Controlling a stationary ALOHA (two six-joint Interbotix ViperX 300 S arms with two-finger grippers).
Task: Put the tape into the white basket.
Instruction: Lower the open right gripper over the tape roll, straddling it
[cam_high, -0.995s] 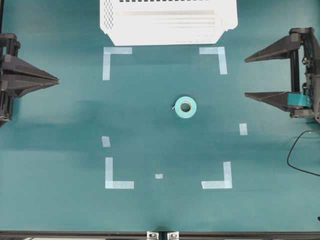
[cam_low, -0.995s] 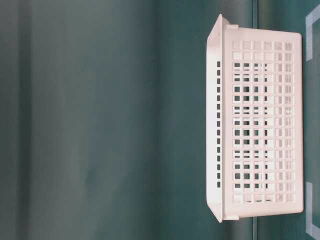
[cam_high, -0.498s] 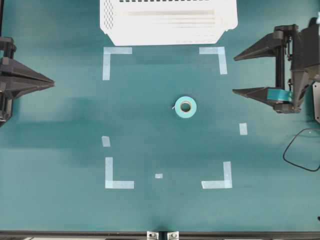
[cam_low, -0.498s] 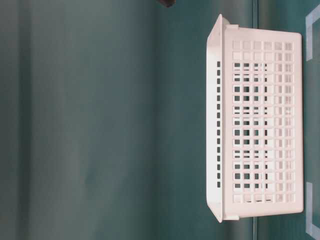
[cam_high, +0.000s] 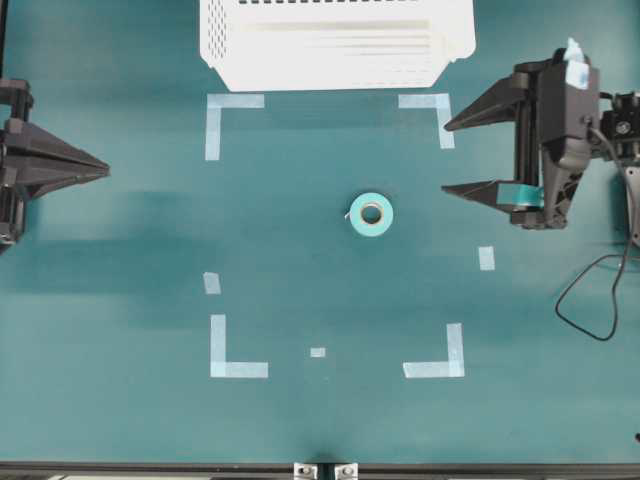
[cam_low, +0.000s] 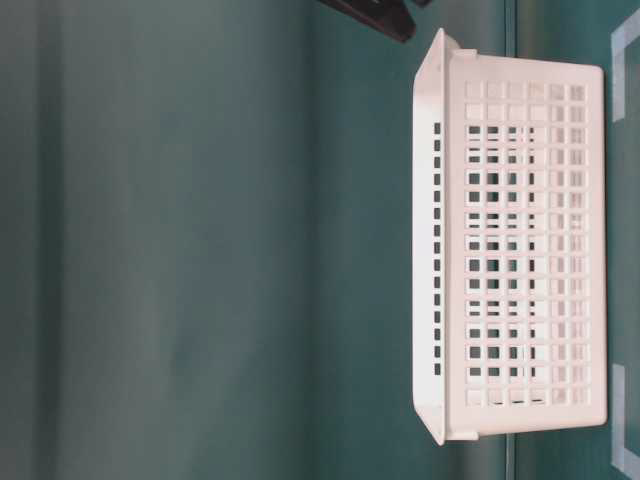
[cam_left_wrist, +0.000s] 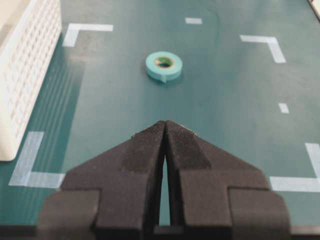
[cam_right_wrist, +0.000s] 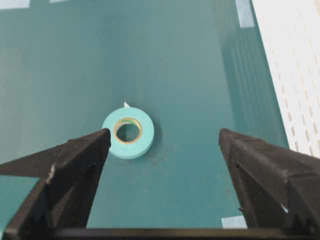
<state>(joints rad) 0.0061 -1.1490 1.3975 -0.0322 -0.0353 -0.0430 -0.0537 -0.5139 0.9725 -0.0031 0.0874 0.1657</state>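
Observation:
The tape (cam_high: 371, 214) is a small teal roll with a tan core, lying flat near the middle of the green table; it also shows in the left wrist view (cam_left_wrist: 164, 65) and the right wrist view (cam_right_wrist: 128, 132). The white basket (cam_high: 335, 40) stands at the far edge, its perforated side (cam_low: 520, 250) in the right part of the table-level view. My right gripper (cam_high: 446, 157) is open and empty, to the right of the roll and apart from it. At the left edge my left gripper (cam_high: 105, 164) is shut, empty, far from the roll.
Pale-blue tape strips mark corners of a square (cam_high: 235, 101) (cam_high: 435, 367) around the roll, with small loose bits (cam_high: 486, 257) (cam_high: 212, 283). A black cable (cam_high: 590, 300) loops at the right side. The basket wall (cam_left_wrist: 25, 75) borders the left wrist view.
My right gripper has travelled left toward the roll, staying open. A dark part of it has come into the top of the table-level view. Left arm has sunk and drawn back slightly; tape is still.

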